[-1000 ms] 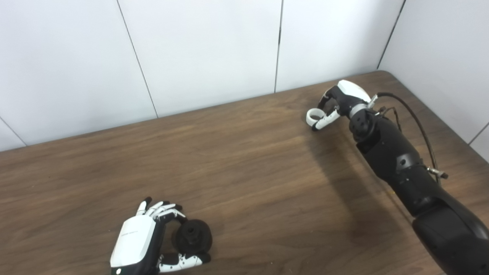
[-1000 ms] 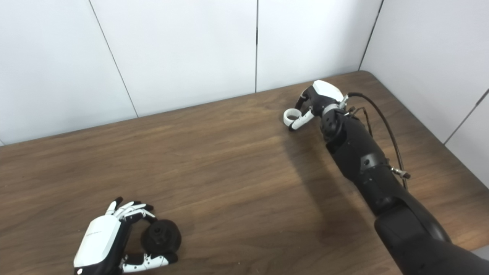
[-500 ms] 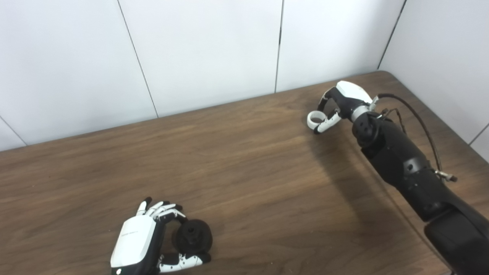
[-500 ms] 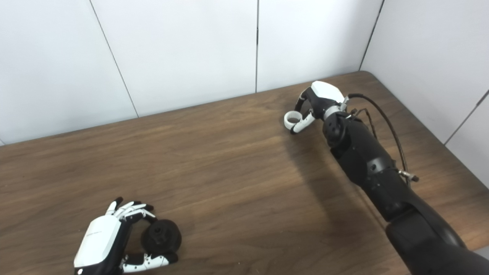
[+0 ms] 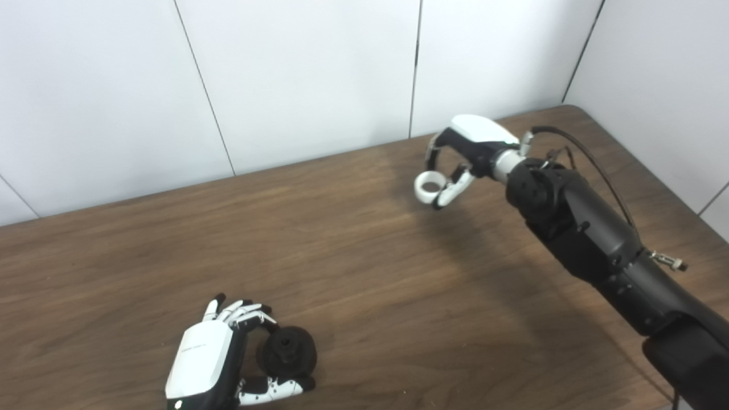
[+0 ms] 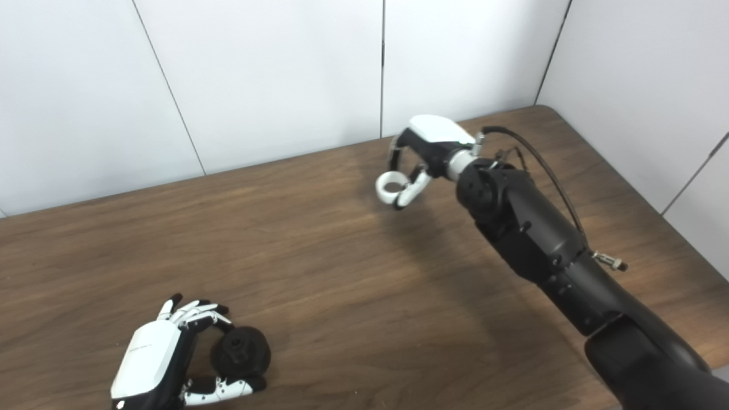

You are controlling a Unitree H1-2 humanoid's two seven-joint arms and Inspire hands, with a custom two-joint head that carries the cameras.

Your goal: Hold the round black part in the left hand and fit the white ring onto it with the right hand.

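One white ring (image 5: 427,187) — plain, open-centred — pinched in right hand (image 5: 464,149).

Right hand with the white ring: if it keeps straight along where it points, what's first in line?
Probably only the brown wooden table; the right hand points left and downward, with nothing else visible ahead. Depth unclear.

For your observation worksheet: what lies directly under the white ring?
The white ring, pinched by the right hand, hangs above bare brown table and its own shadow. Nothing else lies beneath.
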